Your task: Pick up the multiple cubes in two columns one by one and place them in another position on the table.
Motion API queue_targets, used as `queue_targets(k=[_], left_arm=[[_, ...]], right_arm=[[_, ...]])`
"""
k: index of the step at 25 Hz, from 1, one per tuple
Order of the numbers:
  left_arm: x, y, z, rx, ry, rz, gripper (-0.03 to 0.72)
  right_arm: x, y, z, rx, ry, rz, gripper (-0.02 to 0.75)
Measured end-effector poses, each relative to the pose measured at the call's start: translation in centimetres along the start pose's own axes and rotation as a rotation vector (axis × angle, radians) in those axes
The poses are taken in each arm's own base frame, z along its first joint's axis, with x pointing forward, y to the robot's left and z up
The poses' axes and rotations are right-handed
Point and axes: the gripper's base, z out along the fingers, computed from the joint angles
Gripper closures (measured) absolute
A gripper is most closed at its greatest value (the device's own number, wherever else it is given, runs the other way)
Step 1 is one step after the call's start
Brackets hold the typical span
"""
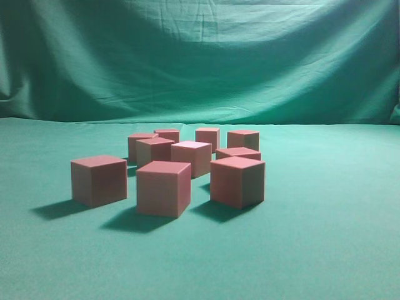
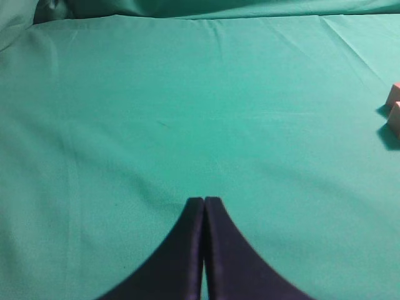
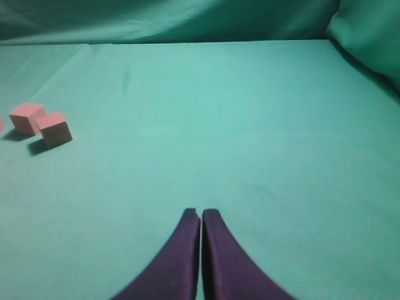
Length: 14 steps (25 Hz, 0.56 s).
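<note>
Both grippers, left (image 2: 204, 201) and right (image 3: 200, 212), show clenched and empty only in wrist views; the exterior shows ten cubes (image 1: 164, 187).

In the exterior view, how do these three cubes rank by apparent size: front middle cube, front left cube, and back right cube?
1. Front middle cube, largest.
2. Front left cube, slightly smaller.
3. Back right cube, clearly smallest.
The cubes look identical; nearness to the camera probably explains the differences.

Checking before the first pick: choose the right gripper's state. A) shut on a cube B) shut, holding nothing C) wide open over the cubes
B: the right gripper has its fingers pressed together above bare table, with the cubes lying far off to its left.
</note>
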Motion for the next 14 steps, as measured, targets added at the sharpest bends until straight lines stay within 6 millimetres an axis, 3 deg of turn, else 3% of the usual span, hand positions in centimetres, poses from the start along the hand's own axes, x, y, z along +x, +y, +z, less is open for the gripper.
queue_targets(k=[14], left_arm=[[0.00, 0.00, 0.00, 0.000, 0.000, 0.000, 0.688]], right_arm=[[0.12, -0.01, 0.00, 0.002, 0.013, -0.003, 0.738]])
